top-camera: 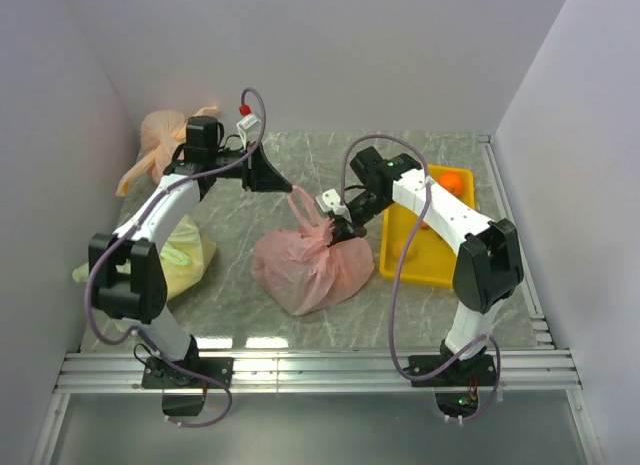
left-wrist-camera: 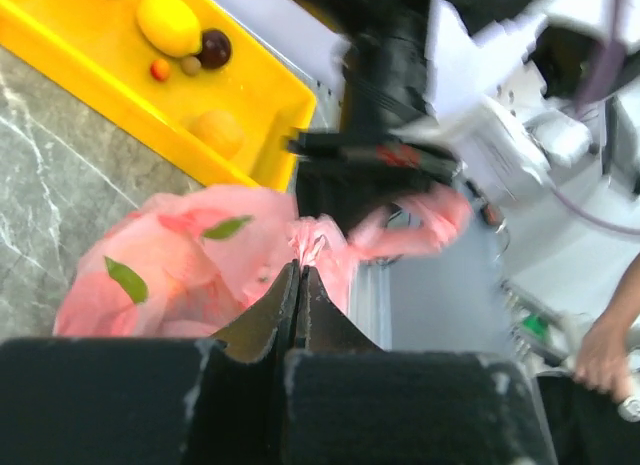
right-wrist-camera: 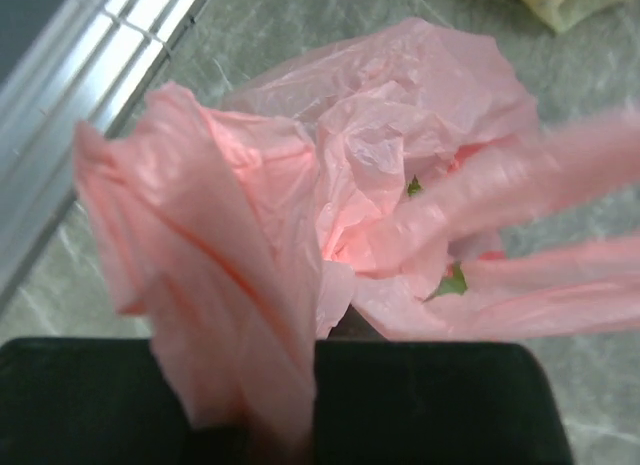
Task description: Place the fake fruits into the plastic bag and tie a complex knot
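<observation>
Tightening the knot (top-camera: 325, 228) depends on one relation: the gathered neck of the plastic bag (top-camera: 312, 270) lies between the two claws, and the pull must run along the line that joins them.

**Position of the bag.** The plastic bag sits mid-counter (top-camera: 230, 285), just left of the yellow tray (top-camera: 393, 273), with its rounded body toward the arm bases and its neck pointing away from them.

**Left claw (top-camera: 283, 183).** In the left wrist view the fingers are pressed together with no gap. A pink handle strip (top-camera: 299, 200) rises from the neck to the tips, so the claw appears to pinch that strip. The strip's long axis runs from the neck up and slightly left in the top view.

**Right claw (top-camera: 338, 213).** It stands at the right side of the neck, touching or just beside the knot. In the right wrist view crumpled pink plastic drapes over the fingers and hides them. It is closed on the bag's plastic.

**Judgement.**
- The right claw is the nearer to the knot.
- The left claw holds the free end well clear of it.
- The next pull should therefore follow the strip's axis, away from the right claw.
</observation>
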{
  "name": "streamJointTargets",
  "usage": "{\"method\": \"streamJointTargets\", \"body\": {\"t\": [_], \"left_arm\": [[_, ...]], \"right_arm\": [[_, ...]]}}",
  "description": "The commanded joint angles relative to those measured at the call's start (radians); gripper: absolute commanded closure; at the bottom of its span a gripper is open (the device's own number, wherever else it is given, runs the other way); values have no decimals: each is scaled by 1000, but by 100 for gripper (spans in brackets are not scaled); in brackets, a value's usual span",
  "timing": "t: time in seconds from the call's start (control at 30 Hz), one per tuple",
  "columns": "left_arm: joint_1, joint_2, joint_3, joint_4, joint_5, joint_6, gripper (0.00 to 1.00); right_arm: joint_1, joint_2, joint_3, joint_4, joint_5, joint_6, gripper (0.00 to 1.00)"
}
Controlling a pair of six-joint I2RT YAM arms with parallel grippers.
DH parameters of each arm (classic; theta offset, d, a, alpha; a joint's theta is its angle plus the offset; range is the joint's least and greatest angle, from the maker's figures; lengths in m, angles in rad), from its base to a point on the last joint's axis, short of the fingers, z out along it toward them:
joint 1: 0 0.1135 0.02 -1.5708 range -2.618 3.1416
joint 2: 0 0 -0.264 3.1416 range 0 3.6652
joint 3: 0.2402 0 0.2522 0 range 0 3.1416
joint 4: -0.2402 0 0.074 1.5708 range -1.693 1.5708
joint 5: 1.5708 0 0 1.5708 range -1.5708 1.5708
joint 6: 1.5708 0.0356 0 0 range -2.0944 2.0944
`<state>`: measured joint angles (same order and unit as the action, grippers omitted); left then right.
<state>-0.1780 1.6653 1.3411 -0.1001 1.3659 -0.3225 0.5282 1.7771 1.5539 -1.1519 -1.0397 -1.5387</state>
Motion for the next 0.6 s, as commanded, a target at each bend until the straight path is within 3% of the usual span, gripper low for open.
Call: {"method": "streamJointTargets", "body": {"t": [0.0, 0.1, 0.23, 0.3, 0.37, 0.43, 0.57], "left_arm": [[-6, -116, 40, -333, 30, 383, 99], [-9, -150, 29, -520, 19, 549, 99], [-49, -177, 27, -750, -7, 773, 99], [-78, -190, 24, -812, -33, 873, 100], [-130, -211, -5, -773, -106, 855, 99], [-188, -232, -72, -664, -215, 685, 99], [-250, -260, -160, -392, -250, 542, 100]], "right_arm": [[-14, 34, 51, 23, -55, 207, 100], [-20, 61, 74, 72, -75, 382, 100], [-25, 68, 40, 291, -68, 847, 100], [-27, 68, 25, 417, -39, 1004, 100], [-33, 64, -9, 560, -13, 1242, 100], [-40, 59, -46, 638, 30, 1459, 100], [-65, 50, -115, 840, 125, 1787, 100]]}}
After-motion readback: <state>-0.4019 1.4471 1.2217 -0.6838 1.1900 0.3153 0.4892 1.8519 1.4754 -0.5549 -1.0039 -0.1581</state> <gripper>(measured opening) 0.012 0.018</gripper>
